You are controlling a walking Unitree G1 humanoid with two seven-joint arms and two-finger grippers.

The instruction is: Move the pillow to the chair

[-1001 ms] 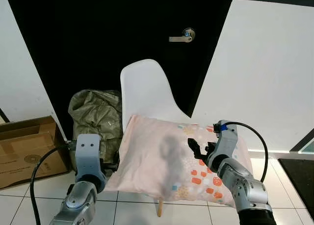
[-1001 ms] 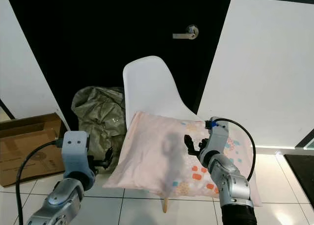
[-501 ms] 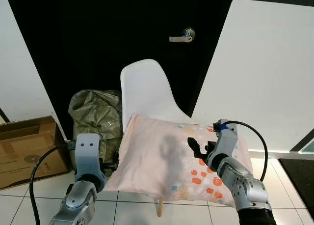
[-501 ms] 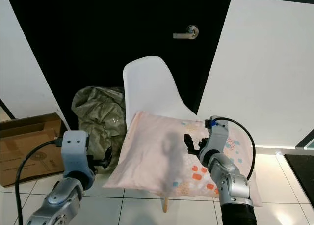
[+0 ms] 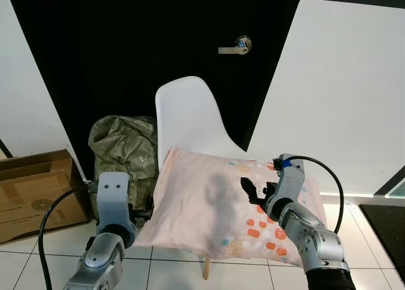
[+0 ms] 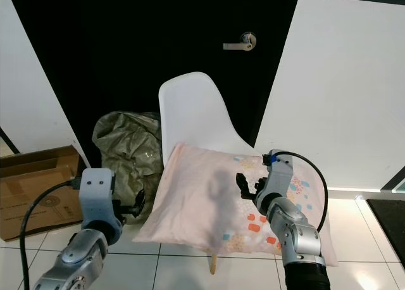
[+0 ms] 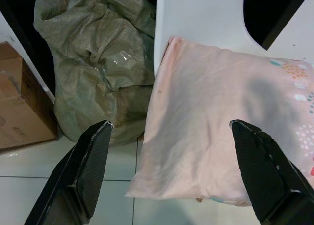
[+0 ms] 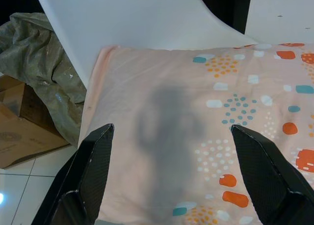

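The pillow (image 5: 221,208) lies across the chair (image 5: 190,122) seat, overhanging its right edge. Right end effector (image 5: 253,192) hovers above it, left end effector (image 7: 171,173) off its left edge; both gape wide, empty.

Pink patterned pillow (image 5: 215,208) flat across white chair (image 5: 186,116) seat

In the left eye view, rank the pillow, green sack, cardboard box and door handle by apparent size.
Largest to smallest:
1. pillow
2. green sack and cardboard box, too alike to split; the box is cut off by the frame
3. door handle
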